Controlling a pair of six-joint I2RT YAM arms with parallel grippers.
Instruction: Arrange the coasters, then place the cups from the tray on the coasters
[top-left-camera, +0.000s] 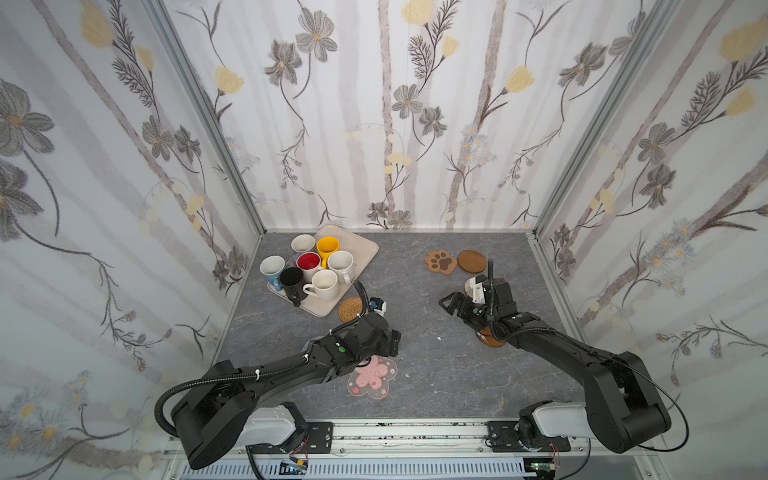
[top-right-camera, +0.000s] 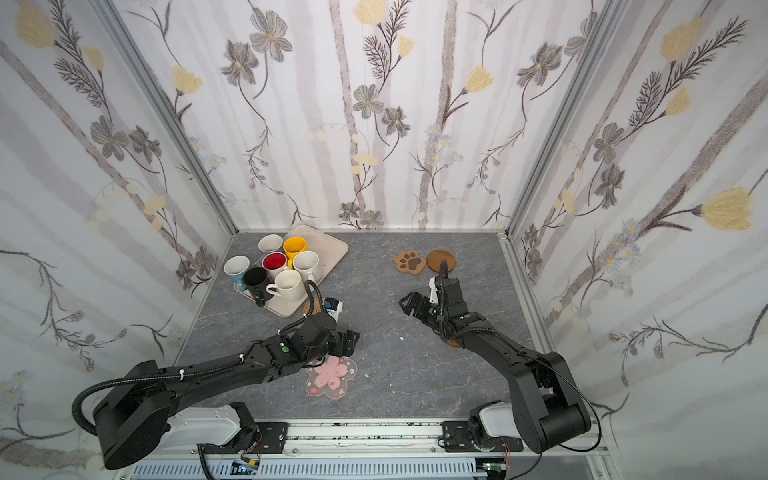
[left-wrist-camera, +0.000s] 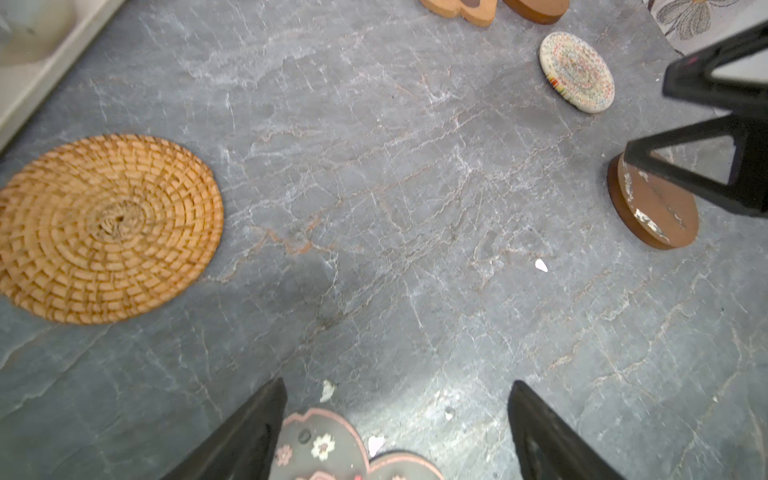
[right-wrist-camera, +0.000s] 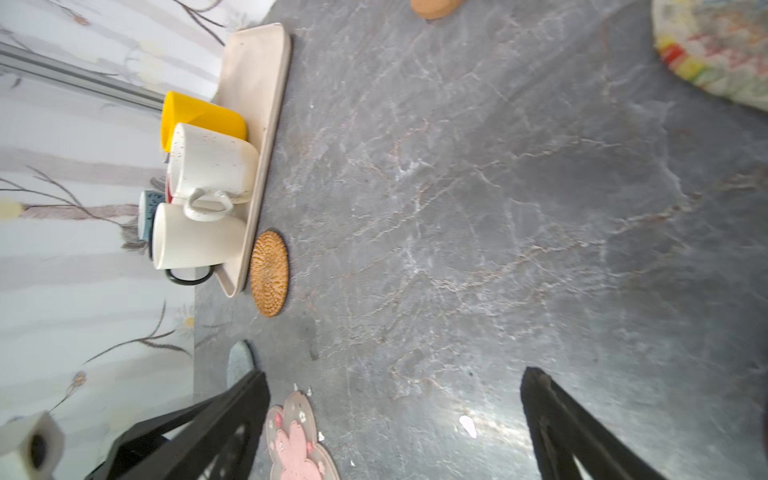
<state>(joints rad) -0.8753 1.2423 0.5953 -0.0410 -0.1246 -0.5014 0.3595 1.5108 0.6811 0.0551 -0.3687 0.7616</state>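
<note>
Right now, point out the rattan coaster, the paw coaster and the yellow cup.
rattan coaster (left-wrist-camera: 110, 226): left wrist view, centre of its weave.
paw coaster (top-left-camera: 440, 262): in a top view, its dark main pad.
yellow cup (top-left-camera: 328, 245): in a top view, inside its mouth.

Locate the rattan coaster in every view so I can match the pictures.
Top view: rattan coaster on the table at the tray's near corner, beside the left arm's cable.
Top view: same spot, partly behind that cable.
Left wrist: large, close to the tray rim.
Right wrist: small, beside the tray corner by the cream mug.
Shared landmark: the tray's near corner.
</note>
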